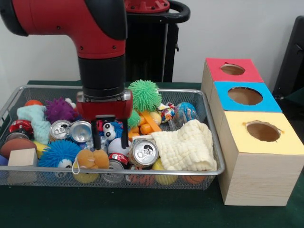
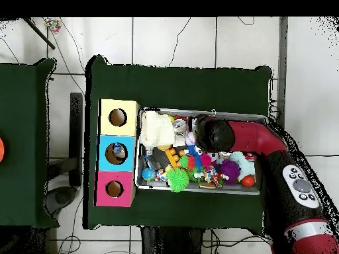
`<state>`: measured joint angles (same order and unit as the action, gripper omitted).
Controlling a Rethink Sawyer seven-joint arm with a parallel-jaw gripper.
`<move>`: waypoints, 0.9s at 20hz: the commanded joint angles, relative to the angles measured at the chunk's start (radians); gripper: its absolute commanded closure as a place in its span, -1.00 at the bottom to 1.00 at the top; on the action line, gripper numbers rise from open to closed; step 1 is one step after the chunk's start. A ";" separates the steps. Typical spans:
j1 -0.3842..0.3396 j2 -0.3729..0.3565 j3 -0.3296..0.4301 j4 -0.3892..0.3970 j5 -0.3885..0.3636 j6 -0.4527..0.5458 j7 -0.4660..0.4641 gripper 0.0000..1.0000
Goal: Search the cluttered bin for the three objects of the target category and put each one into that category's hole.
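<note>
The wire mesh bin [image 1: 209, 111] is full of toys and cans; it also shows in the overhead view [image 2: 198, 191]. My gripper [image 1: 110, 138] hangs open in the middle of the bin, its fingertips [image 1: 96, 140] down among the clutter on either side of a blue toy with eyes. A wrinkly see-through bottle [image 1: 176, 121] seems to lie by the blue globe ball [image 1: 186, 111] at the back right. I cannot make out other bottles. The red-topped hole [image 1: 232, 69] is in the farthest box to the right of the bin. In the overhead view my arm covers the gripper.
Silver cans [image 1: 144, 153] [image 1: 80, 130] lie near the gripper. A cream cloth [image 1: 185, 145] covers the bin's front right. A green spiky ball [image 1: 145, 94], a blue fuzzy ball [image 1: 59, 153] and a wooden block [image 1: 23, 157] are there too. The blue-topped hole [image 1: 245, 96] and the yellow-topped hole [image 1: 262, 131] sit nearer.
</note>
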<state>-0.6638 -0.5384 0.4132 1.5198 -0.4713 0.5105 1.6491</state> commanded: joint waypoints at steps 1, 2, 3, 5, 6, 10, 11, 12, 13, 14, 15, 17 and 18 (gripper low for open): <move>-0.065 0.011 0.039 0.063 -0.016 -0.051 -0.017 -1.00; -0.070 0.003 0.042 0.077 -0.020 -0.057 -0.017 -1.00; -0.076 -0.008 0.043 0.094 -0.025 -0.065 -0.017 -1.00; -0.079 -0.017 0.036 0.119 -0.043 -0.092 -0.008 -1.00; -0.080 -0.019 0.031 0.131 -0.053 -0.108 -0.002 -1.00; -0.055 -0.001 -0.007 0.137 -0.101 -0.174 0.030 -1.00; -0.045 0.002 -0.020 0.134 -0.109 -0.185 0.041 -1.00; -0.037 0.004 -0.031 0.132 -0.114 -0.195 0.050 -1.00; -0.030 0.004 -0.041 0.131 -0.118 -0.202 0.057 -1.00; -0.022 0.006 -0.051 0.128 -0.120 -0.207 0.065 -1.00; -0.017 0.007 -0.057 0.126 -0.122 -0.212 0.071 -1.00; -0.005 0.011 -0.068 0.119 -0.121 -0.217 0.077 -1.00; -0.002 0.012 -0.070 0.119 -0.119 -0.216 0.077 -1.00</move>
<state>-0.6954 -0.5564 0.3827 1.5893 -0.5353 0.3337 1.6491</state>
